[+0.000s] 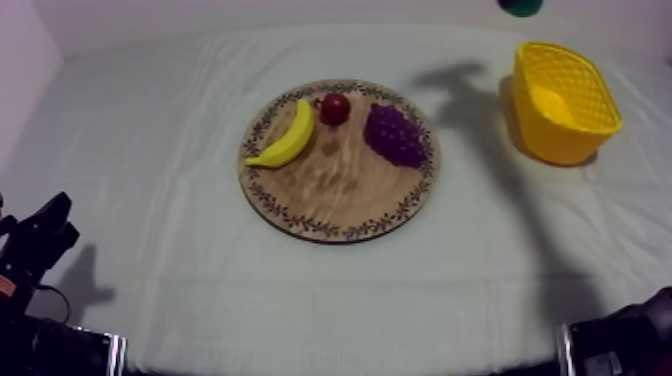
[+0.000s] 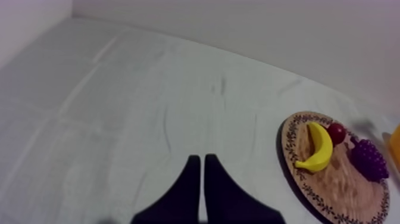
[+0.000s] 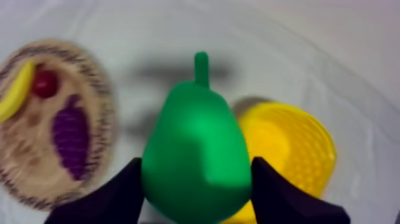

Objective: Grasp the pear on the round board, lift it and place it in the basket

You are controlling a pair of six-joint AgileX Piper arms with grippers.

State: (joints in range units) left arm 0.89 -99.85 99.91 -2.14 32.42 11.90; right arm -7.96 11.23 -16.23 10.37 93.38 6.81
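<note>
Black fingers (image 3: 116, 193) of the right gripper (image 3: 196, 170) are seen clamped on the green toy pear (image 3: 196, 143), aloft near the yellow basket (image 3: 297, 149); from the left wrist, fingers of the left gripper (image 2: 202, 159) are shown pressed together.

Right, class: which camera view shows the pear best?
The right wrist view: the pear sits whole, stem up, in the right gripper near the yellow basket. The top view catches a green sliver of it; the left wrist view faces the wooden board.

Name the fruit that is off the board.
The pear, gripped by the right claw near the yellow basket; banana, grapes and small red fruit lie on the board.
</note>
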